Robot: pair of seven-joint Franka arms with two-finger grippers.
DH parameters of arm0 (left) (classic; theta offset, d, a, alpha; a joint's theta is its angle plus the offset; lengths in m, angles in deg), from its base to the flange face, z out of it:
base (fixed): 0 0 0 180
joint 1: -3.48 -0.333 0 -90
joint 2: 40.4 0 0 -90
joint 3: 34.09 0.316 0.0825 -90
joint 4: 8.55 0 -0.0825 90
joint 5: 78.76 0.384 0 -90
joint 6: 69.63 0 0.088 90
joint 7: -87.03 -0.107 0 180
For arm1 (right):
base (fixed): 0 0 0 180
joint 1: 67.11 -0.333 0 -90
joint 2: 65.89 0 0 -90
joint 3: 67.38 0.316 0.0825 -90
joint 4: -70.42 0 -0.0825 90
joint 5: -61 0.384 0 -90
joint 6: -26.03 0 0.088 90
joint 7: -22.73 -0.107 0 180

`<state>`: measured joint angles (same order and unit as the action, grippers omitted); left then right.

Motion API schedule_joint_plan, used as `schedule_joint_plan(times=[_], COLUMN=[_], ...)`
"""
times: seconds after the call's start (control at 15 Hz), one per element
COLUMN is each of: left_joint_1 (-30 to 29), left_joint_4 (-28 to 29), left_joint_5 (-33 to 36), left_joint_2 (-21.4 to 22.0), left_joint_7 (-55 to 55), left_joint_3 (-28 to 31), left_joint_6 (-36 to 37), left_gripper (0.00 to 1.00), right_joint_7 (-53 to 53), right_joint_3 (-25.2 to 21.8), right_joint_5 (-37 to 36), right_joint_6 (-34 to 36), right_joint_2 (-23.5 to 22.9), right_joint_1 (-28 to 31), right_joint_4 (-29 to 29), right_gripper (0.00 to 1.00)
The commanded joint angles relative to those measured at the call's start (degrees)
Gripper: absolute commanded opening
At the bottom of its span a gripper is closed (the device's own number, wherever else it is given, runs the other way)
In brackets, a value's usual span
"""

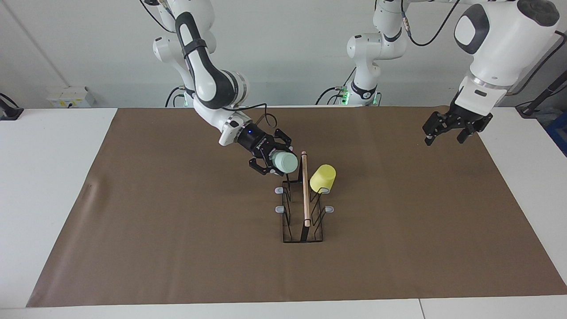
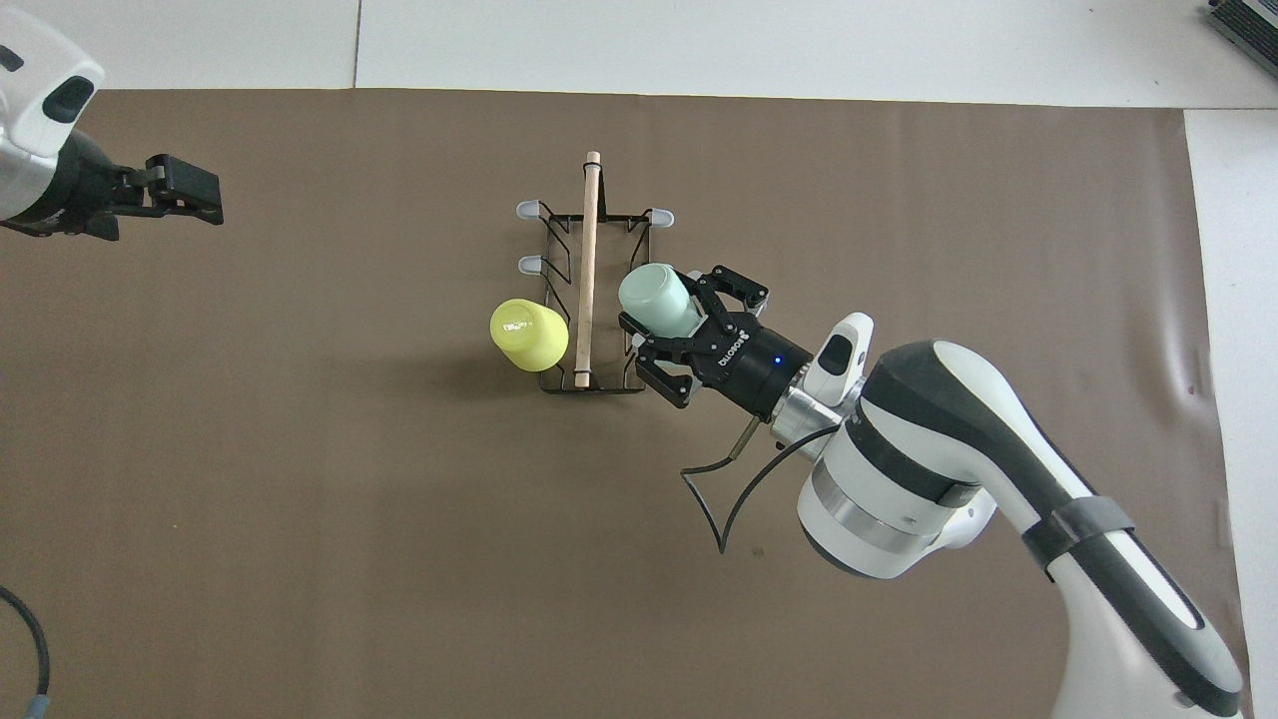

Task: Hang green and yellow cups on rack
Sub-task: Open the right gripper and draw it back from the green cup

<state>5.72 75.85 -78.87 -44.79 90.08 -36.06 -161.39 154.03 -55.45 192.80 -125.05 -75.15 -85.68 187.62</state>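
The right gripper (image 1: pixel 278 163) is clamped on the green cup (image 1: pixel 285 161), which we find tilted on its side over the end of the rack (image 1: pixel 303 208) nearest the robots, on the right arm's side of the wooden handle (image 1: pixel 305 188); whether the cup touches a prong we cannot tell. In the facing view the yellow cup (image 1: pixel 323 178) hangs mouth-down on a prong on the left arm's side of the handle. The rack stands on the brown mat (image 1: pixel 177 230) covering the tabletop (image 1: pixel 44 177). The left gripper (image 1: pixel 451 130) hangs with its fingers spread, holding nothing, over the mat's edge toward the left arm's end of the tabletop. In the overhead view we see the right gripper (image 2: pixel 671 335) holding the green cup (image 2: pixel 654 299) just beside the handle (image 2: pixel 587 268), over the rack (image 2: pixel 593 300). The yellow cup (image 2: pixel 528 334) sits against the rack's other side. The left gripper (image 2: pixel 190 190) is well apart from the rack.
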Motion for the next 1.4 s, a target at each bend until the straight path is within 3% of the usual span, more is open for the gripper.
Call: schedule_joint_plan(times=[0.0, 0.2, 0.4, 0.74, 1.34], left_joint_1=[0.6, 0.0, -0.5, -1.9, -1.6], left_joint_4=[1.7, 3.1, 9.3, 13.4, 13.2], left_joint_5=[-0.8, -0.9, -0.9, -0.9, -0.9], left_joint_2=[4.1, 7.1, 10.0, 11.2, 11.8], left_joint_7=[-1.6, -3.0, -3.3, -4.1, -3.7], left_joint_3=[0.5, -0.3, -0.3, -1.5, -1.4], left_joint_6=[3.9, 7.2, 3.0, -2.5, -1.0], left_gripper=[1.00, 1.00, 1.00, 1.00, 1.00], right_joint_7=[2.1, 2.1, 2.3, 3.6, 11.9], right_joint_3=[0.1, 0.1, 0.1, 0.1, 0.1], right_joint_5=[2.1, 2.0, 2.2, 3.5, 5.8], right_joint_6=[-2.7, -3.1, -3.2, -2.9, 1.8], right_joint_2=[-1.8, -2.3, -2.5, -2.4, -5.4], right_joint_1=[-0.4, -0.3, -0.4, -0.4, 0.7], right_joint_4=[-2.8, -2.5, -2.2, 0.5, 3.0], right_gripper=[0.00, 0.00, 0.00, 0.00, 0.00])
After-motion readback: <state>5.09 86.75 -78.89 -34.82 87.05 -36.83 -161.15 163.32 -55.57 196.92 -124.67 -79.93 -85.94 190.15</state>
